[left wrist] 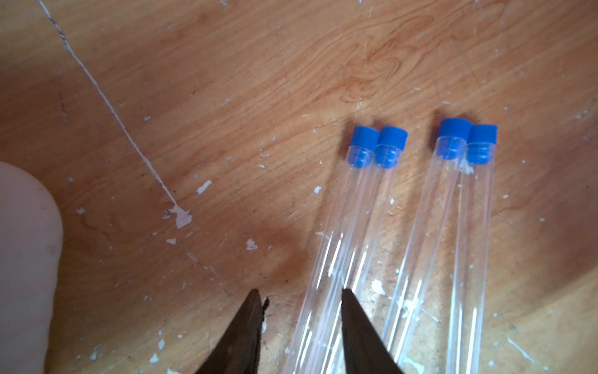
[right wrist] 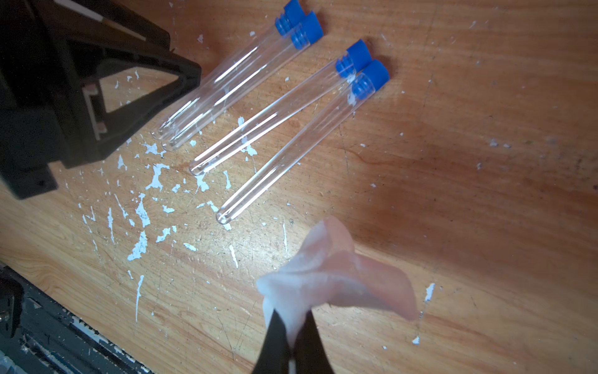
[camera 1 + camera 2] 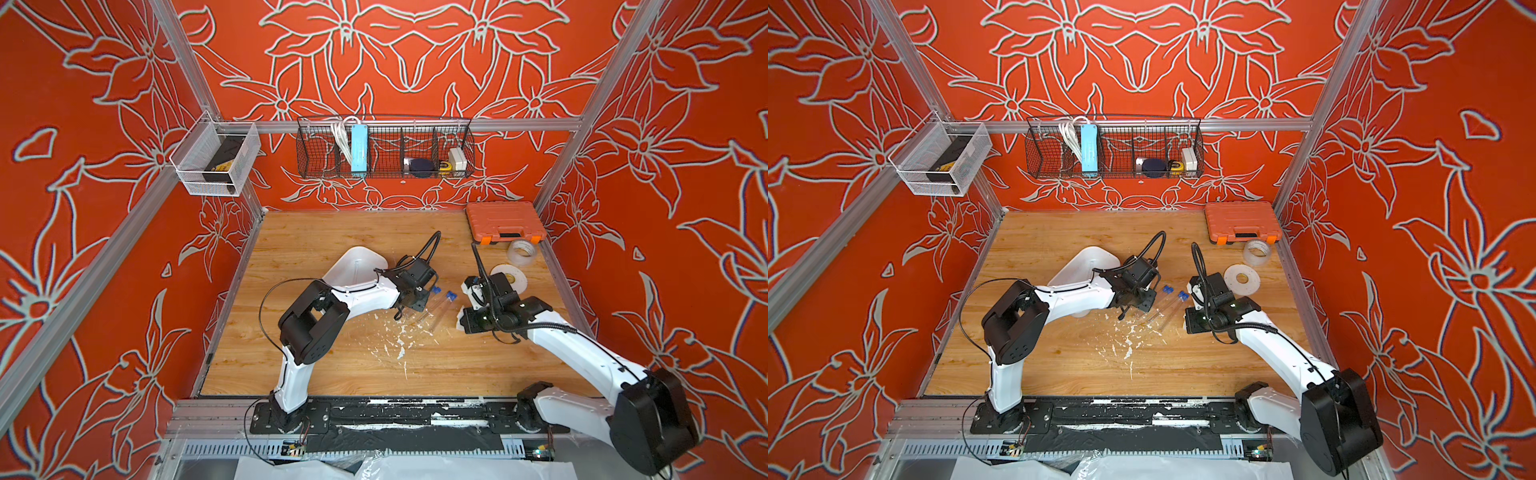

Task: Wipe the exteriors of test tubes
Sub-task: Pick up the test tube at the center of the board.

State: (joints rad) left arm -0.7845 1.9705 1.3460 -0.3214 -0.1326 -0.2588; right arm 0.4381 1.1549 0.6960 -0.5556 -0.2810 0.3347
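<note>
Your right end effector [image 2: 293,314] is pinched closed on a crumpled white tissue [image 2: 326,278] over the worktop [image 2: 453,194]. Just beyond it, four test tubes [image 2: 275,115] lie flat in two pairs, blue caps pointing away from you. Your left end effector [image 1: 299,291] sits by the middle of the left pair, jaws partly apart, gripping nothing. An orange case [image 3: 505,220] lies in the far right corner.
</note>
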